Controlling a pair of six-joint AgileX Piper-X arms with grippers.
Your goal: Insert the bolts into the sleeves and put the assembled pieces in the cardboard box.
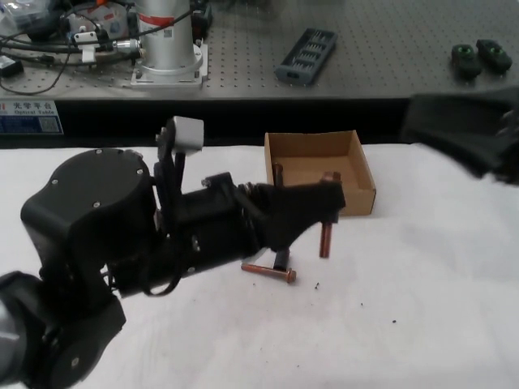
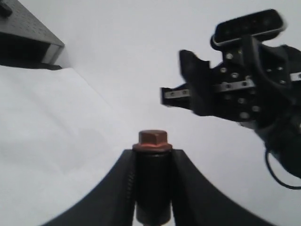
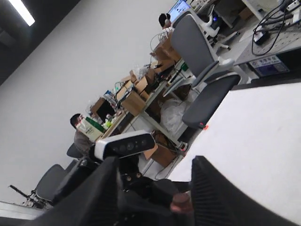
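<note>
The left gripper (image 2: 153, 157) is clenched on a black sleeve (image 2: 153, 188) with a copper bolt (image 2: 153, 138) seated in it.
Nearest, a second bolt (image 1: 269, 272) lies on the white cloth (image 1: 422, 308). The held piece hangs just beside the box (image 1: 361, 201). The right gripper (image 3: 155, 165) gapes, released. Far back is a blue-printed label (image 1: 30, 116), too small to read.

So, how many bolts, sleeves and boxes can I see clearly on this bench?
Bolts: 2, a held bolt in the left hand and a loose bolt on the cloth.
Sleeves: 2, the sleeve around the held bolt and one by the loose bolt.
Boxes: 1, the box.
Total: 5.
A reddish piece inside the box is too unclear to count.
</note>
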